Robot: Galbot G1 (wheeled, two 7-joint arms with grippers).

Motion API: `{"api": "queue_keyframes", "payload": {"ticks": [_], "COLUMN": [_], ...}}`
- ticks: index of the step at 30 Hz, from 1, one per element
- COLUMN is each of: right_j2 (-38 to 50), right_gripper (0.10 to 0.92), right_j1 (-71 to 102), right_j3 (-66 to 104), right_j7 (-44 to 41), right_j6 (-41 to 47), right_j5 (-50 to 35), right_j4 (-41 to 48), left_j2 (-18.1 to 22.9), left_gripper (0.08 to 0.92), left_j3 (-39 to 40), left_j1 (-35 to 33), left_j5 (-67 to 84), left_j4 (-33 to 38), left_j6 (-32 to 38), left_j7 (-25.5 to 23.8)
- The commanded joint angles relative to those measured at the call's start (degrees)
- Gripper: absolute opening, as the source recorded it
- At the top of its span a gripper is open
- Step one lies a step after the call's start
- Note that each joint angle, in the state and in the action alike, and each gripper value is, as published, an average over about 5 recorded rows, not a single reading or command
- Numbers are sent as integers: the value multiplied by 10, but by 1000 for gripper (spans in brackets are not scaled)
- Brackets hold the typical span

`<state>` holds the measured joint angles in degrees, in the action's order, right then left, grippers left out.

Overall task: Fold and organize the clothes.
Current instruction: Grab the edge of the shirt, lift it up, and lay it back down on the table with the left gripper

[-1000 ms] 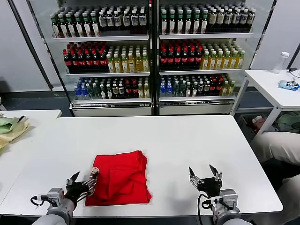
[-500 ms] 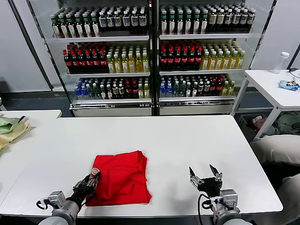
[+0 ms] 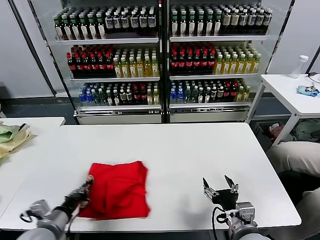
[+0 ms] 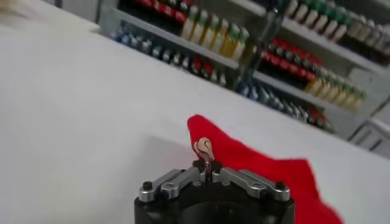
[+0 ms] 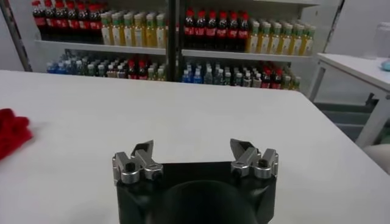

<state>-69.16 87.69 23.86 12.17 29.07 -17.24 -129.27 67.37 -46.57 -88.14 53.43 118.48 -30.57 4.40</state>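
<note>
Left gripper [image 3: 85,189]: low at the near left of the white table [image 3: 200,150], fingers pressed together on the near-left edge of the red T-shirt [image 3: 117,190]; the left wrist view [image 4: 206,159] shows the two fingertips meeting with red fabric right behind them, and a small pale printed patch at the pinched spot.

Right gripper [image 3: 220,186]: parked near the near right edge of the table, well apart from the shirt, fingers spread wide with nothing between them; the right wrist view [image 5: 194,155] confirms the gap and bare tabletop ahead.

Red T-shirt: lies in a folded, roughly square bundle on the near left-centre of the table, plain side up in the head view; only the head view shows its whole outline. The left wrist view shows just a raised corner [image 4: 244,164], and the right wrist view catches a sliver of it at the frame's edge [image 5: 11,131].

Pale green and yellow cloth [image 3: 11,136]: on a second table at the far left, seen clearly only from the head camera.

Side table [image 3: 295,92]: far right, carrying a clear bottle [image 3: 300,65] and a small blue object [image 3: 307,90].

Drink shelves [image 3: 160,60]: behind the table, rows of bottles filling two glass-fronted cabinets; all three views show them.
</note>
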Motion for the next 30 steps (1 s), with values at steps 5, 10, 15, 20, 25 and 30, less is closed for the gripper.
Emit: {"api": "queue_keyframes", "payload": {"ticks": [5, 10, 15, 20, 25, 30], "right_j2": [-3, -6, -6, -8, -8, -3], "right_gripper": [823, 823, 823, 823, 823, 823], "right_j1": [-7, -5, 8, 17, 23, 24], "right_j3": [-5, -4, 4, 8, 9, 9], "right_j7": [-1, -2, -1, -1, -2, -3], "right_j6": [-1, -4, -6, -7, -7, -7], "right_j5": [0, 0, 2, 8, 11, 11], "right_j4": [5, 5, -1, -4, -9, -15], "left_j2": [-160, -136, -21, 116, 180, 138], "left_gripper": [95, 95, 95, 95, 95, 126], "left_j3": [-248, -94, 173, 387, 432, 336], "left_j1": [-25, 7, 42, 49, 70, 154], "left_j5": [160, 112, 48, -77, -116, -90], "left_j4": [-17, 50, 178, 209, 162, 127], "left_j6": [-31, -30, -29, -28, -22, 5], "left_j7": [5, 30, 90, 100, 99, 81]}}
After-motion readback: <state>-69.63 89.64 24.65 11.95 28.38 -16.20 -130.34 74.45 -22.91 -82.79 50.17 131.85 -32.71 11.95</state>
